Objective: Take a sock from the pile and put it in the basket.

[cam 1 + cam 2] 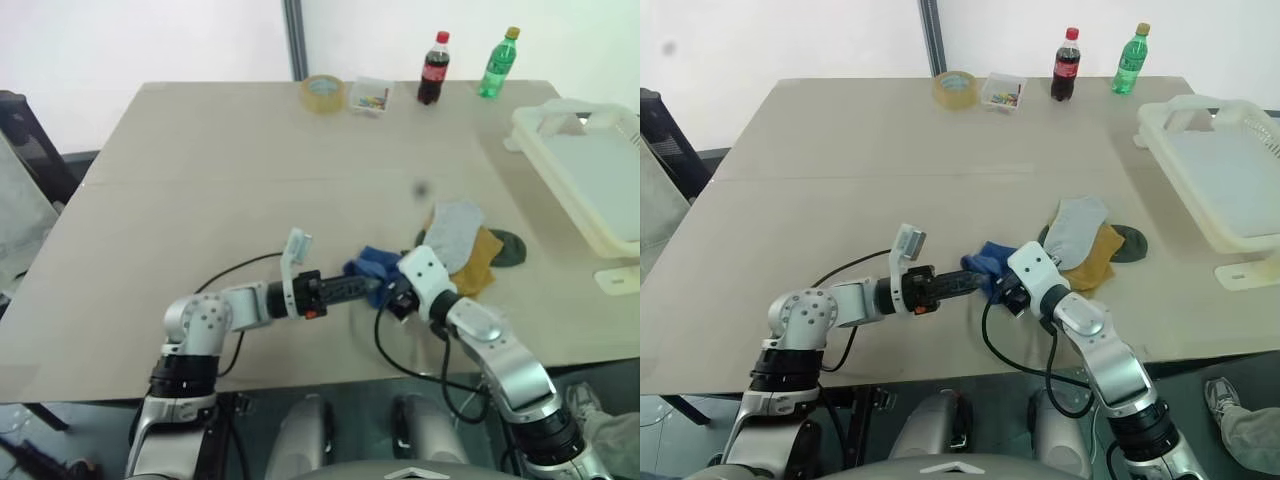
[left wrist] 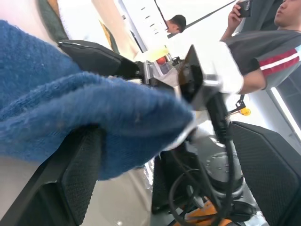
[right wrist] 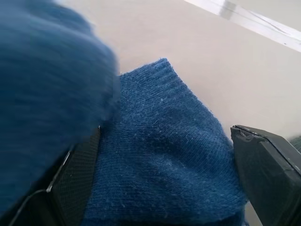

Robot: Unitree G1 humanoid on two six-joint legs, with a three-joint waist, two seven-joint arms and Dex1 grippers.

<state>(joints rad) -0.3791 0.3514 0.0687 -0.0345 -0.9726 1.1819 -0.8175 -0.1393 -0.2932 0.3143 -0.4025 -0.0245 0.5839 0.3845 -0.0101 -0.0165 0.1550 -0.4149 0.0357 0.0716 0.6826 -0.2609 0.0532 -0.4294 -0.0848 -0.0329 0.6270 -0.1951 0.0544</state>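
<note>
Both grippers meet at the sock (image 1: 992,262), a soft, knitted royal-blue bundle on the matte tan table (image 1: 890,160) just beside the pile (image 1: 1087,242). Left gripper (image 2: 160,174): ribbed black fingers (image 2: 70,183) spread wide, with blue folds draped over one. Right gripper (image 3: 164,188): jaws wide, blue knit bunched between the pads; neither grips yet. Pile: grey, mustard and dark green socks overlapping. Basket (image 1: 1215,165): smooth cream plastic, rectangular, cut off at the table's right edge.
</note>
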